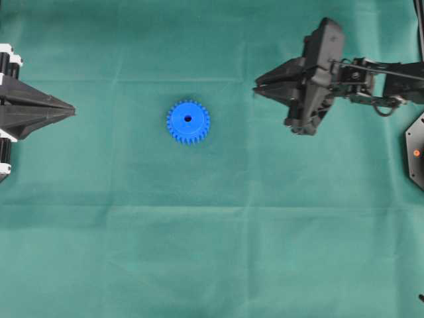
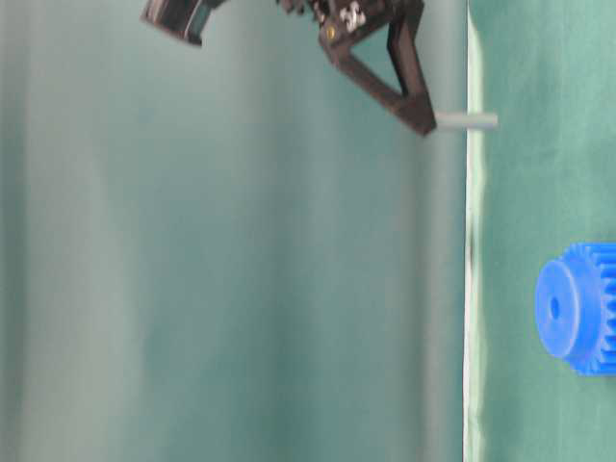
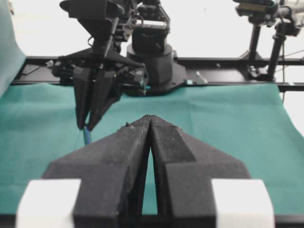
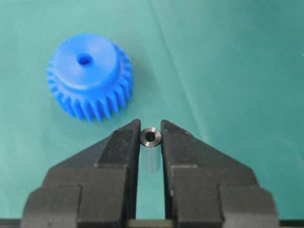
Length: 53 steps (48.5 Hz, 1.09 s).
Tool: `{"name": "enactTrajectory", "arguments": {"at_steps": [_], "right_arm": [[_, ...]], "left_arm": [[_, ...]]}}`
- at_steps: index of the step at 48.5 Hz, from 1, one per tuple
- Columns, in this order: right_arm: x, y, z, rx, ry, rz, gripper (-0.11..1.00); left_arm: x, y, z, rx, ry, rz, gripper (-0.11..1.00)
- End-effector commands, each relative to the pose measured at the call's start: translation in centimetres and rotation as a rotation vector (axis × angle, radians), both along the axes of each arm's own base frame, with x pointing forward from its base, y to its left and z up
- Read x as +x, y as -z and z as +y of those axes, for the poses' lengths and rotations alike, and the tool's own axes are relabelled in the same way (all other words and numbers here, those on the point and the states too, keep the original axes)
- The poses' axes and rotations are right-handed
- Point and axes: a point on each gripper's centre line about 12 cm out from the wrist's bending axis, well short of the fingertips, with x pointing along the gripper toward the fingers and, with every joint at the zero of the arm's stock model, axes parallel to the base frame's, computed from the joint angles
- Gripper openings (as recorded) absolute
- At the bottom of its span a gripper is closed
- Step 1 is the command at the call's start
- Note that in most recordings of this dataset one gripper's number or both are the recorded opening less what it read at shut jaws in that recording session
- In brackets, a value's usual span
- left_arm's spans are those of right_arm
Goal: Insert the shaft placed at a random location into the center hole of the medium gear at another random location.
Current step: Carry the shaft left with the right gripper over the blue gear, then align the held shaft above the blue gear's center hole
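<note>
Shaft [image 4: 151, 137] clamped in right jaws [image 4: 151, 142], tip protruding for insertion, lifted off surface [image 1: 212, 265]; gear [image 1: 188, 122] flat, hole [image 1: 187, 119] upward; left jaws [image 3: 150, 142] together, parked

No text, label, brand, number or sign can be read in any view. The gear [image 1: 188, 122], the cloth [image 1: 212, 252] and the black arm parts carry no legible marking.
</note>
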Motion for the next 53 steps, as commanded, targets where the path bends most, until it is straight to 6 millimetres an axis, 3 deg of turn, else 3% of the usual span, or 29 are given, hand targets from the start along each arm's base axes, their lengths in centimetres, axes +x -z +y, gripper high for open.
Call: {"name": "enactTrajectory", "arguments": {"at_steps": [1,25,40,53], "right_arm": [[2.0,-1.4,0.3,0.005,-0.010,-0.054,0.13],[9.8,-2.2,1.8,-0.003,-0.087,-0.087,0.13],[11.3,-2.0,1.8,-0.003,-0.090,-0.087,0.13],[11.3,-1.7,1.8,-0.001,-0.091,-0.079,0.13]], "left_arm": [[0.2,-0.8,0.0,0.003,0.002,-0.018,0.00],[0.3,-0.7,0.0,0.003,0.002,-0.014,0.00],[0.3,-0.7,0.0,0.003,0.001,-0.014,0.00],[0.3,-0.7,0.0,0.003,0.002,-0.014,0.00]]}}
